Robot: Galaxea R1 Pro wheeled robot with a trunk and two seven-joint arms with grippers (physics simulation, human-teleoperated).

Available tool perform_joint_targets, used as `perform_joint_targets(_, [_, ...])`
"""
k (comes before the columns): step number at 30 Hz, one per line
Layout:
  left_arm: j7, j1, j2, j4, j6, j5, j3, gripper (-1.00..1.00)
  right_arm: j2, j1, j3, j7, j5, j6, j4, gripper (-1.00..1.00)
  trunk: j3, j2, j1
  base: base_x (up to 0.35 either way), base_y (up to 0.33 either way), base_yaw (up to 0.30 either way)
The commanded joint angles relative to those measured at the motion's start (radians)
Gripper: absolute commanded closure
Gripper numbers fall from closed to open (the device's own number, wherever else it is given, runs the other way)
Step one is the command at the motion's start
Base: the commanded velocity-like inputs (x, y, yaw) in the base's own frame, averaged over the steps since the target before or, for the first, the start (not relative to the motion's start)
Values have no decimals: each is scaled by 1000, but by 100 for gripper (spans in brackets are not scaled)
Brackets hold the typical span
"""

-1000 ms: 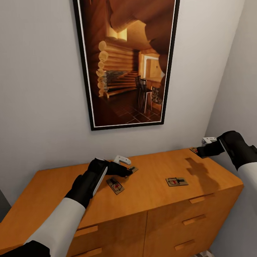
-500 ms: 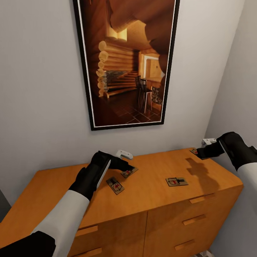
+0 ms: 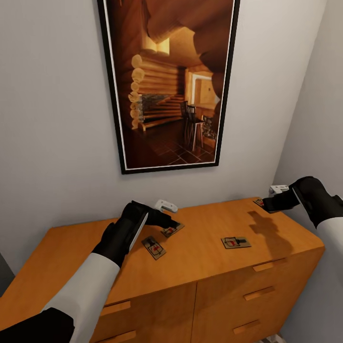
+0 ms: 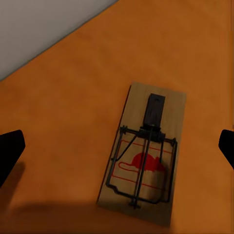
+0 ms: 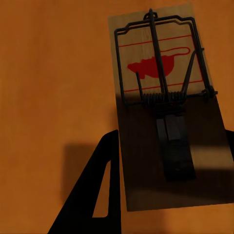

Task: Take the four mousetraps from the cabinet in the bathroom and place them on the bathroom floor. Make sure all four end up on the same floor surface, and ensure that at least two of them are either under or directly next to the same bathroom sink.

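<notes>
Over the last second the left gripper [image 3: 164, 220] has lifted slightly off the cabinet [image 3: 200, 252] top and shifted toward the wall, exposing the trap [image 3: 172, 230] it had half covered; for the last half second nothing has moved at all. The right gripper [image 3: 267, 204] has held its place at the cabinet's far right corner throughout.

All four traps lie flat on the cabinet top. One sits just ahead of the left gripper, a second [image 3: 154, 247] close beside it toward the front, a third [image 3: 236, 242] alone near the middle-right, and the fourth [image 3: 259, 201] at the right gripper's tip. In the left wrist view that arm's fingers stand spread wide, their dark tips [image 4: 9, 151] well clear on either side of the trap [image 4: 145, 153], grasping nothing. In the right wrist view one dark finger [image 5: 100, 187] runs along the edge of the fourth trap [image 5: 165, 107]; the other barely shows at the frame's edge, so whether that hand has closed on the board cannot be told.

The small lift reads as a final lining-up over the trap, not a retreat. No trap has left the cabinet yet, so the floor placing near the sink is all still to do.
</notes>
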State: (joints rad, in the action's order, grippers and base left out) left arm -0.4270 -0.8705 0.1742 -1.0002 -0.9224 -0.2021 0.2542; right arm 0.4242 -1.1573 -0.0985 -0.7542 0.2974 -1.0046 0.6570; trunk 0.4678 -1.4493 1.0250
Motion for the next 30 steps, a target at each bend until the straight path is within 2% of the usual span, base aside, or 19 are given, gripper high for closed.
perform_joint_targets(1, [-9,-1,0,-1,-3,-10,3,-100,1,-1,-4,-10,9,-2,1,100,1,-1,0,0,0,0])
perform_joint_targets(3, [-13,-1,0,-1,-2,-10,23,-100,1,-1,-4,-9,9,-2,1,100,1,-1,0,0,0,0])
perform_joint_targets(9, [-14,-1,0,-1,-3,-4,123,-100,1,-1,-4,-10,9,-2,1,100,1,-1,0,0,0,0])
perform_joint_targets(12, [-13,-1,0,-1,-3,2,148,-100,1,-1,-4,-10,9,-2,1,100,1,-1,0,0,0,0])
perform_joint_targets(18, [-14,-1,0,-1,-3,9,162,-100,1,-1,-4,-10,9,-2,1,100,1,-1,0,0,0,0])
perform_joint_targets(30, [-14,-1,0,0,-3,10,162,-100,1,-1,-4,-8,8,-1,1,100,1,-1,0,0,0,0])
